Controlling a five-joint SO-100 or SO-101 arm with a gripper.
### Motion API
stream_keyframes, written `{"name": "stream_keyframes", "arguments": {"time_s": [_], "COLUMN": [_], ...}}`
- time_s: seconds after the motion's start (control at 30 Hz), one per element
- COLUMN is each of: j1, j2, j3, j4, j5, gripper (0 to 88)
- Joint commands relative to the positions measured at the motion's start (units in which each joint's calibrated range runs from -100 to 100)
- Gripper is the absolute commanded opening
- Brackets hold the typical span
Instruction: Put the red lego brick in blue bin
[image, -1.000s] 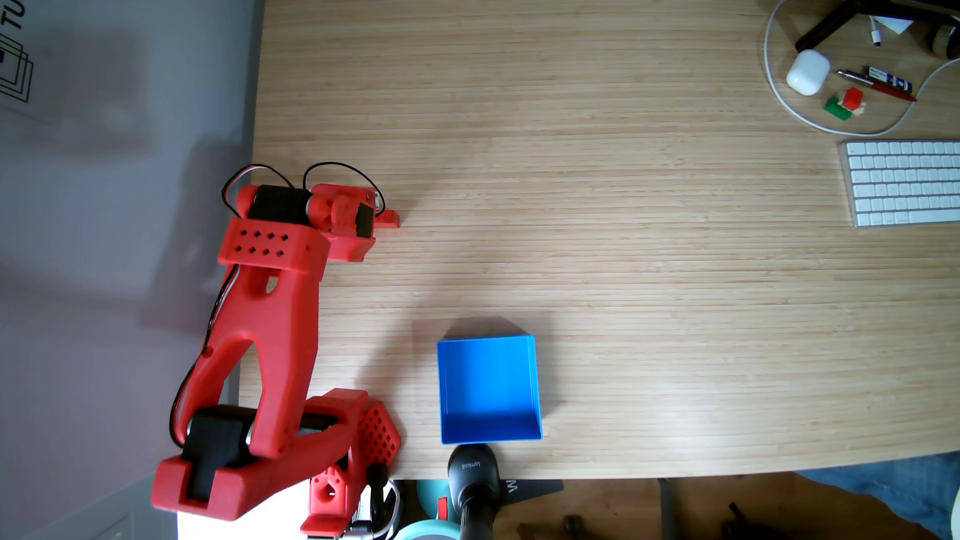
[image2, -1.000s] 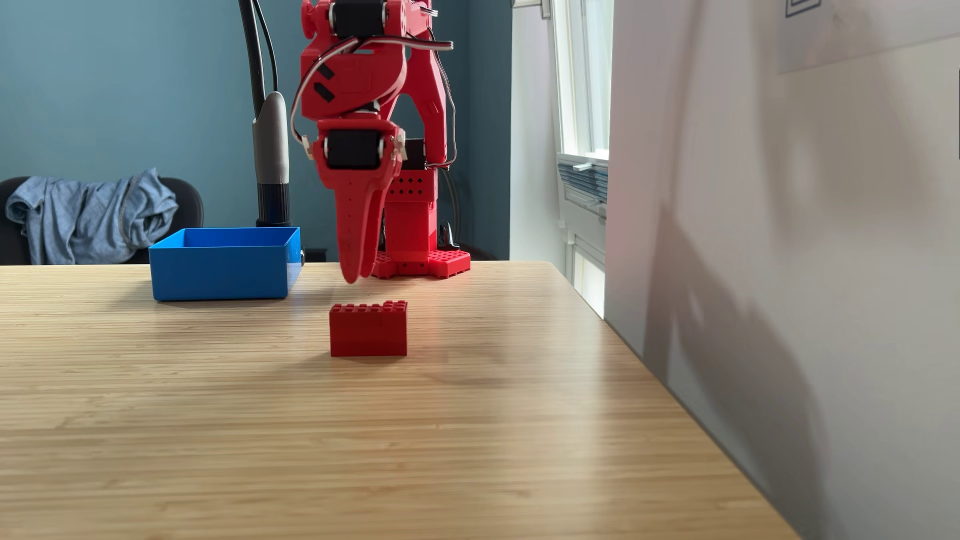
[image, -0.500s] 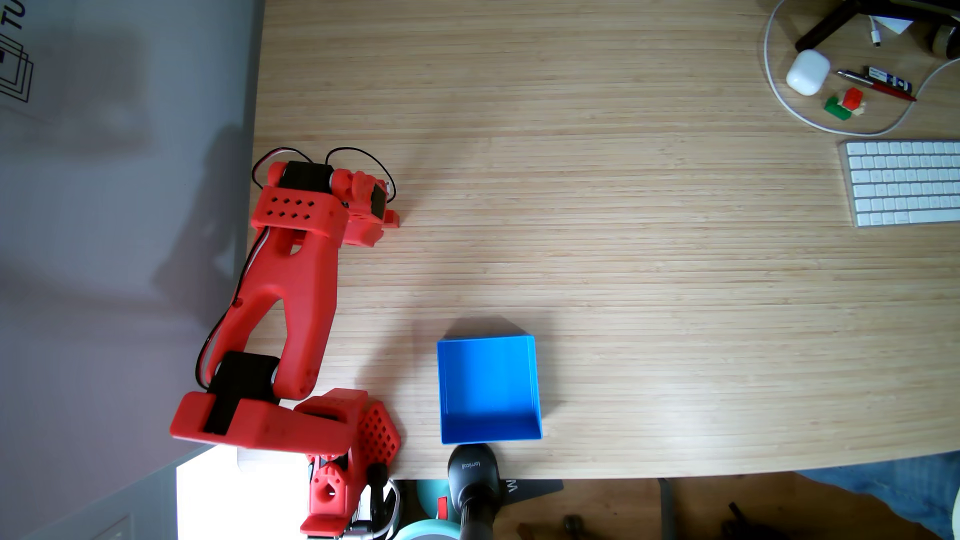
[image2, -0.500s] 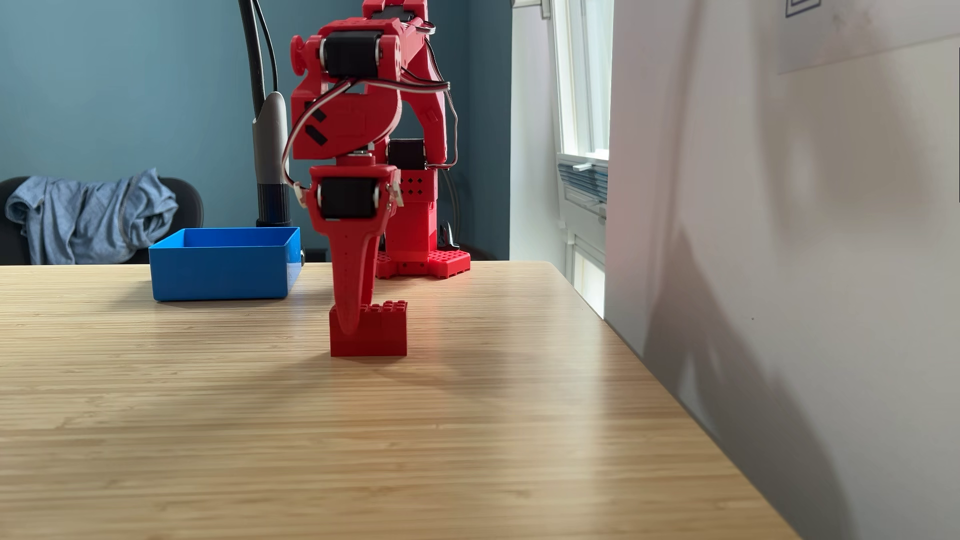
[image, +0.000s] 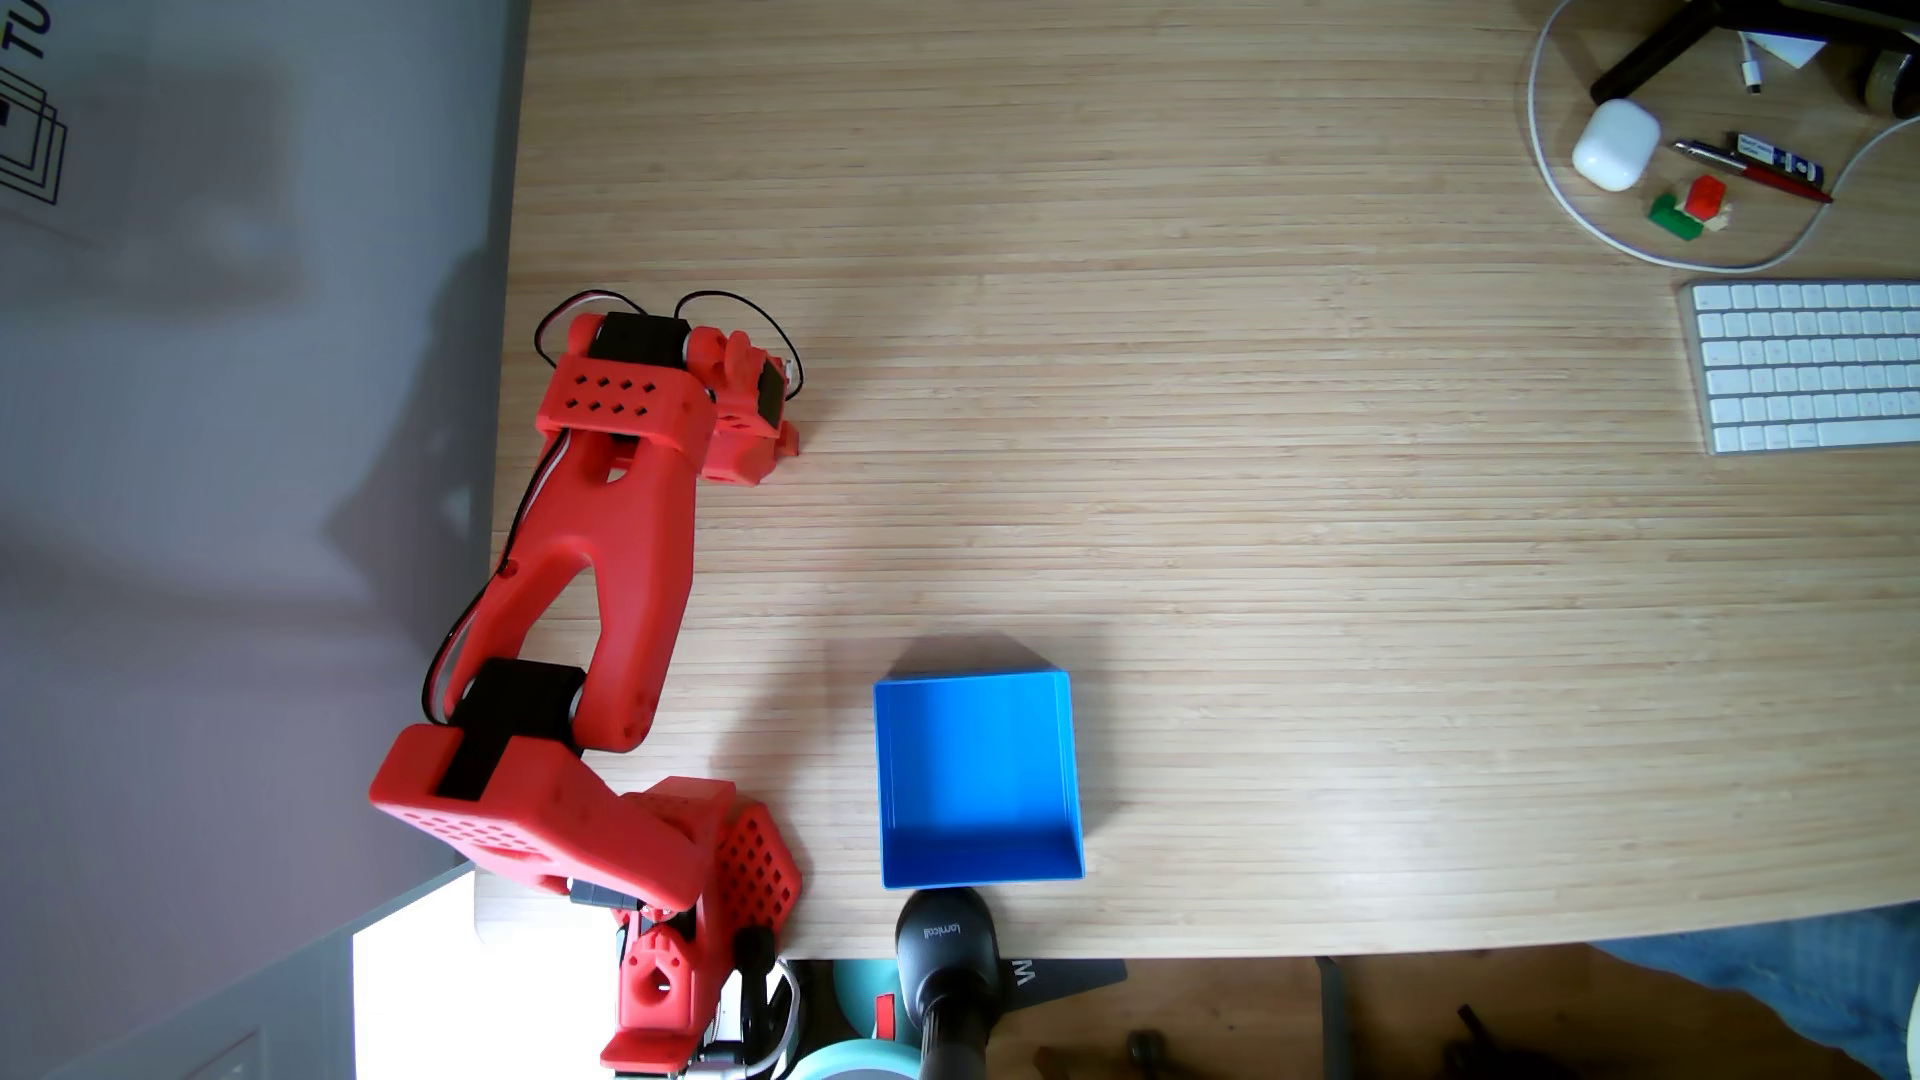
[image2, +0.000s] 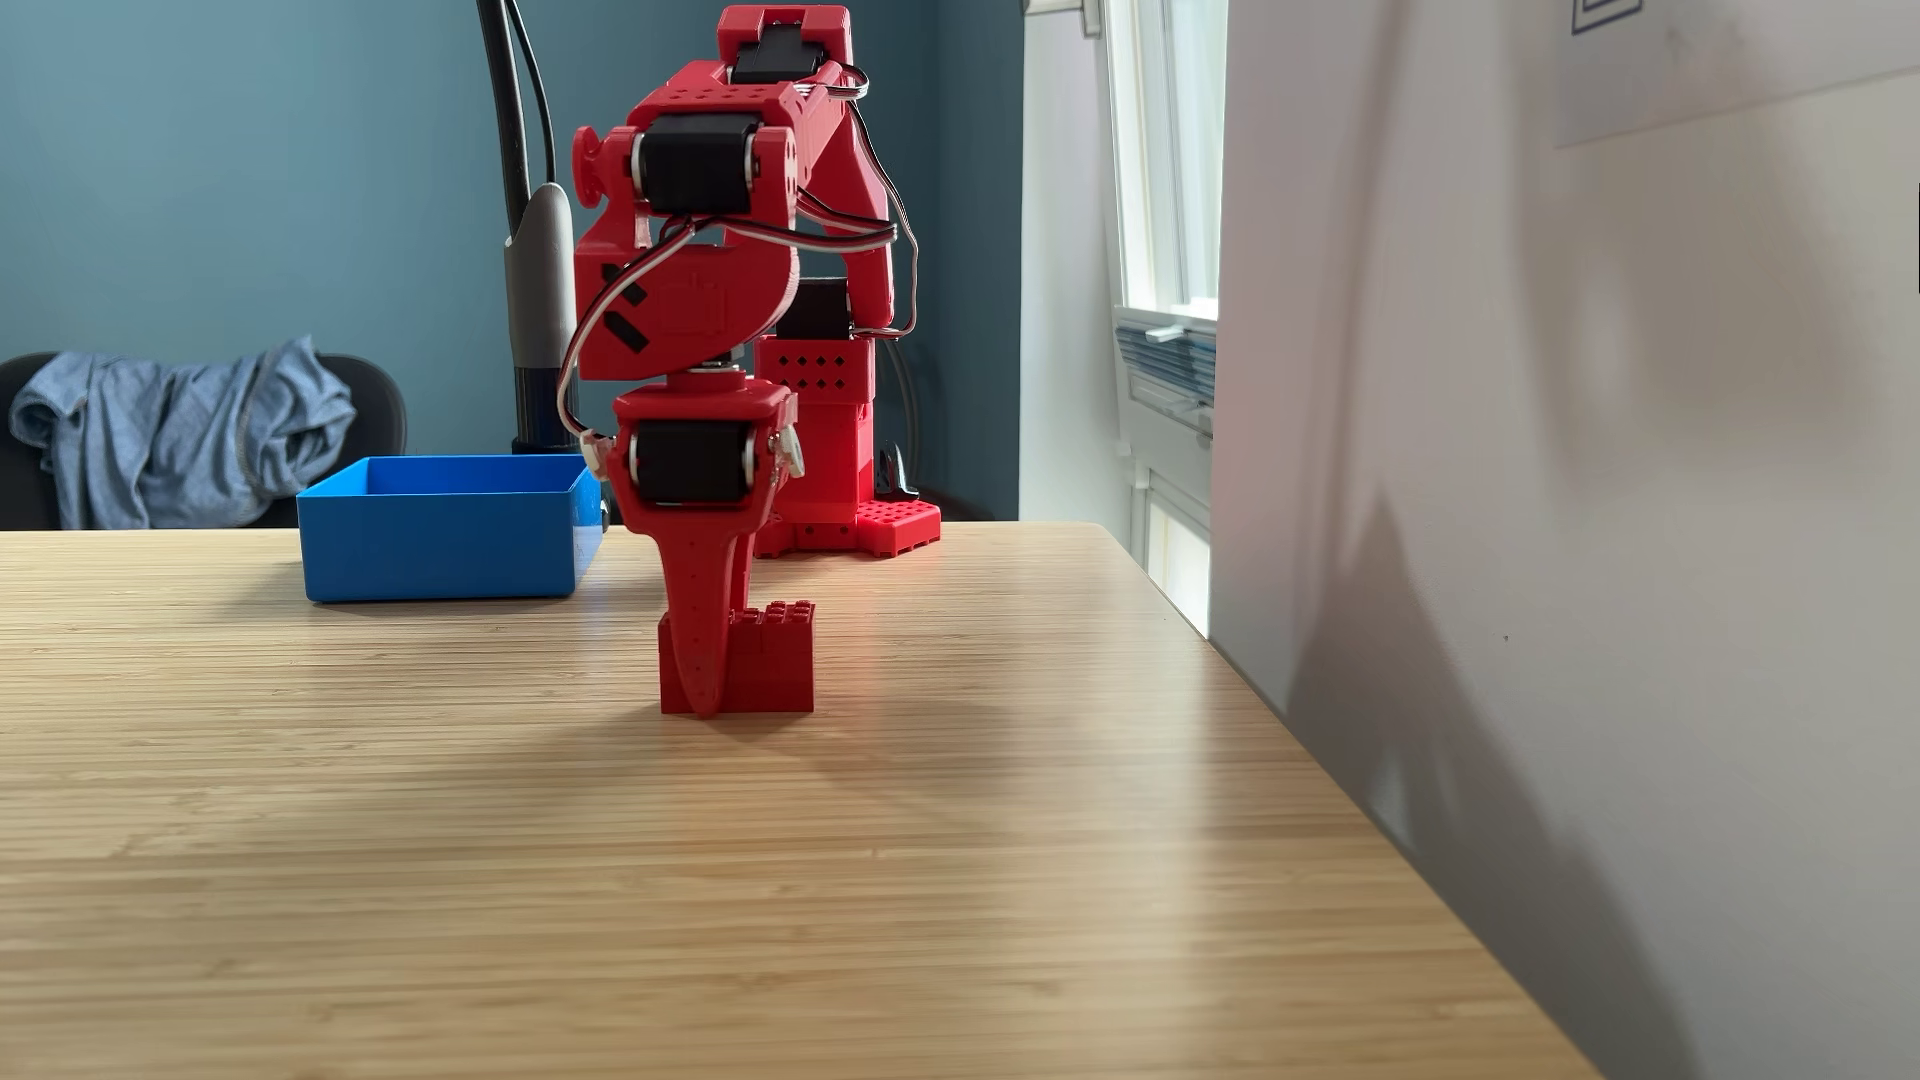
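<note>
The red lego brick (image2: 777, 665) stands on the wooden table, studs up; in a fixed view from above only its corner (image: 791, 441) pokes out from under the wrist. My red gripper (image2: 715, 694) points straight down at the brick's left part. Its near finger (image2: 698, 623) covers the brick's front and reaches table level, while the other finger drops behind the brick. The jaws stand open around the brick without lifting it. The blue bin (image2: 436, 550) sits empty to the left of the arm's base, and in the view from above the blue bin (image: 977, 862) lies right of the base.
A white panel (image2: 1558, 519) borders the table edge close to the arm. A keyboard (image: 1808, 363), a white case (image: 1616, 145), pens and a tiny red-green lego cluster (image: 1688, 208) lie at the far corner. A lamp post (image2: 540, 291) rises behind the bin.
The arm has lowered the gripper from above the brick down to table level. The near finger now covers the brick's left front. Brick and bin have not moved.
</note>
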Motion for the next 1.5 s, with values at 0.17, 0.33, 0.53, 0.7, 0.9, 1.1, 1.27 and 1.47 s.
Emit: {"name": "stream_keyframes", "arguments": {"time_s": [0.17,0.33,0.53,0.7,0.9,1.1,1.27,1.47], "j1": [0.2,1.4,5.7,9.4,15.0,22.2,28.4,35.9], "j2": [-1.9,-2.1,-4.4,-13.5,-23.7,-32.8,-38.7,-42.5], "j3": [-2.7,1.3,-4.9,-4.7,0.9,10.3,15.3,19.7], "j4": [-0.2,0.6,11.1,13.2,14.7,14.9,14.9,14.8], "j5": [-1.5,-1.8,-2.3,-1.2,1.0,3.1,5.3,9.1], "gripper": [0.1,0.1,0.1,0.1,0.1,0.1,0.1,0.1]}}
